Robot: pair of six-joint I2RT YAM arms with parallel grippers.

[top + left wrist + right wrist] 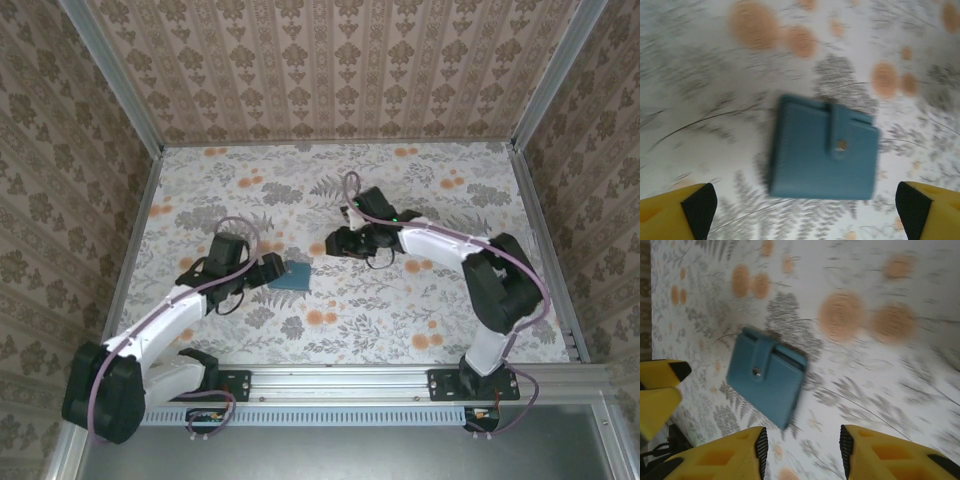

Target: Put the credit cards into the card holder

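The card holder (pixel 822 150) lies flat on the counter (pixel 710 95), just ahead of the left tool (pixel 806 212). From the right tool (pixel 802 450) it lies ahead and leftward, apart.

Pale surface (pixel 250 175), printed with grey ferns and orange blossoms, walled by patterned panels (pixel 330 70) on three sides. One item flat on it: teal wallet (pixel 290 274), closed, strap snapped down, left of centre, slightly toward the near edge.

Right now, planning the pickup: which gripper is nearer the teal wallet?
The left gripper: it is right beside the card holder, jaws spread wide; the right gripper stands farther off.
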